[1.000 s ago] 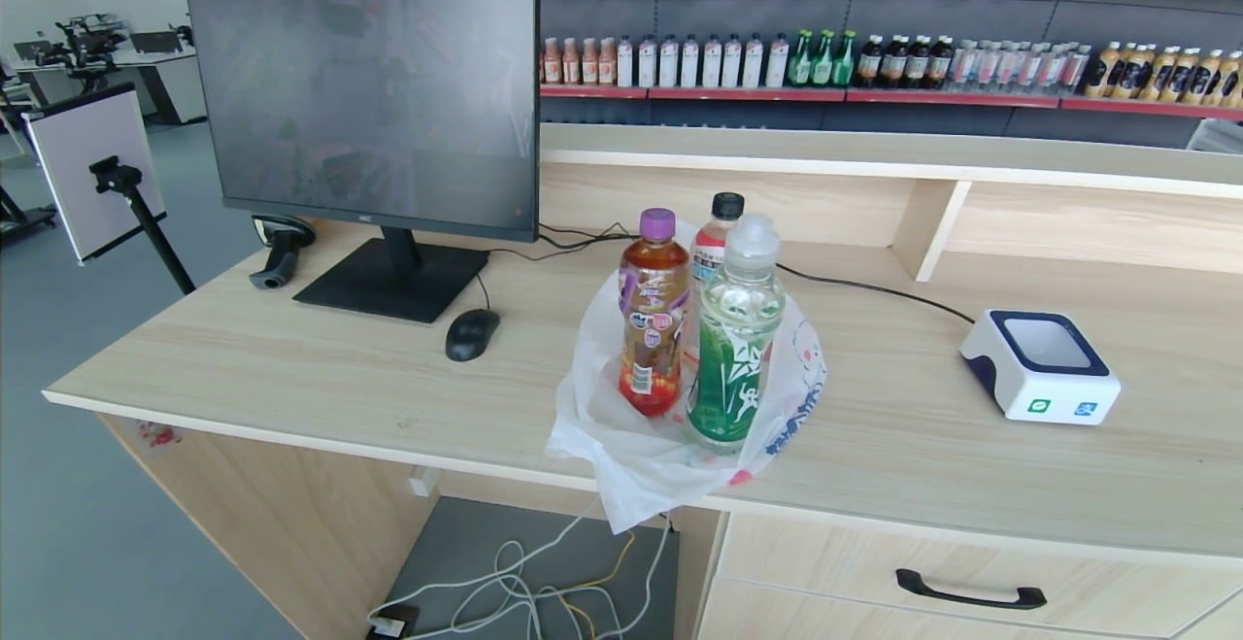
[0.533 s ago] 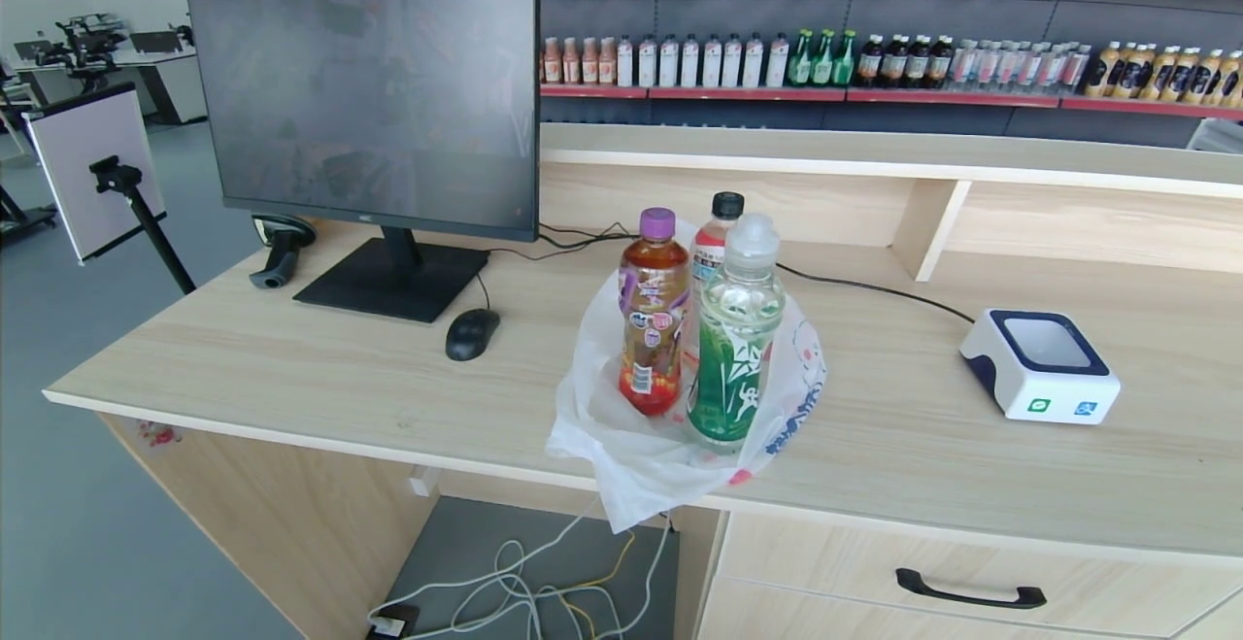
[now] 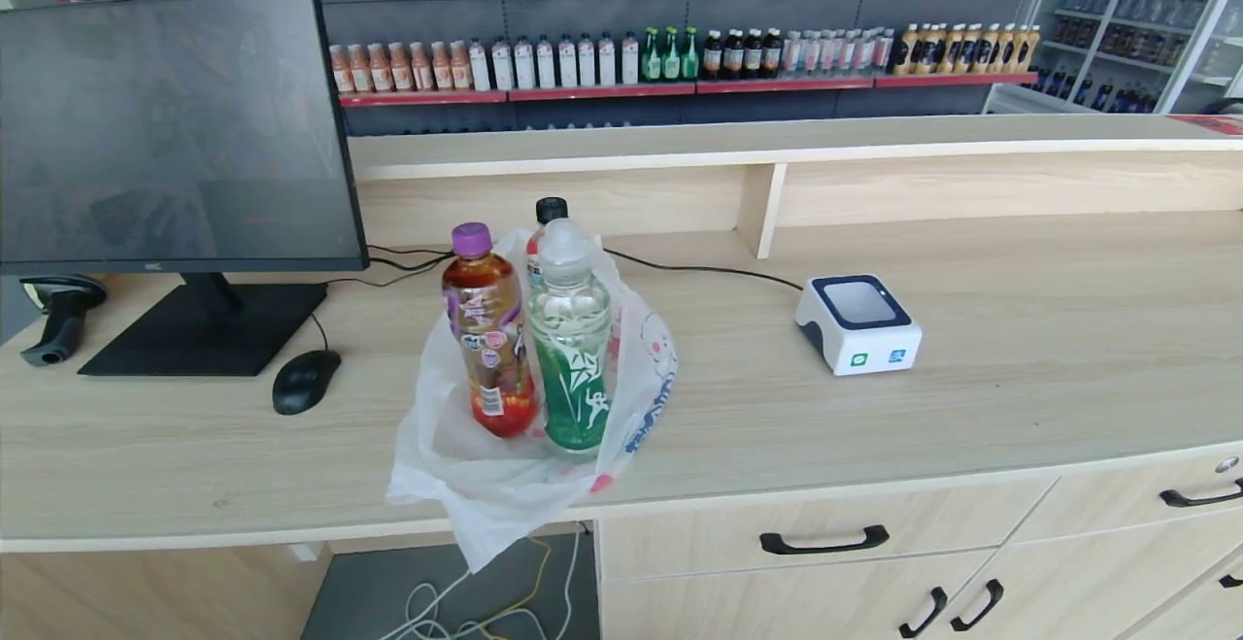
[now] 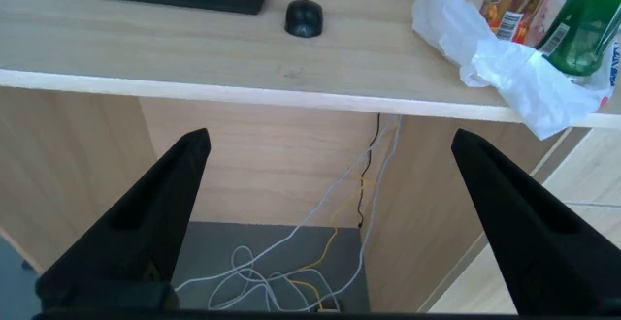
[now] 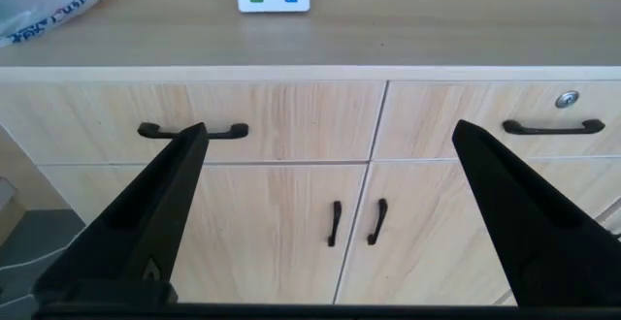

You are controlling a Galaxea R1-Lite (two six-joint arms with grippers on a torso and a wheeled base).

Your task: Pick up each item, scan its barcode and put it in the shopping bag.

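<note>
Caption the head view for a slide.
Three bottles stand in a white plastic bag on a wooden counter, between a monitor and a small white scanner.

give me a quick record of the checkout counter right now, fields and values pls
bottles: purple-capped bottle, green-labelled bottle, black-capped bottle, all upright
location: on the spread shopping bag, which overhangs the counter edge
scanner: barcode scanner right of bag, apart
left gripper: open, low before counter
right gripper: open, facing drawers

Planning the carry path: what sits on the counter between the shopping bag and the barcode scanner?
Head view: bare counter between shopping bag and scanner; a black cable crosses farther back.
</note>
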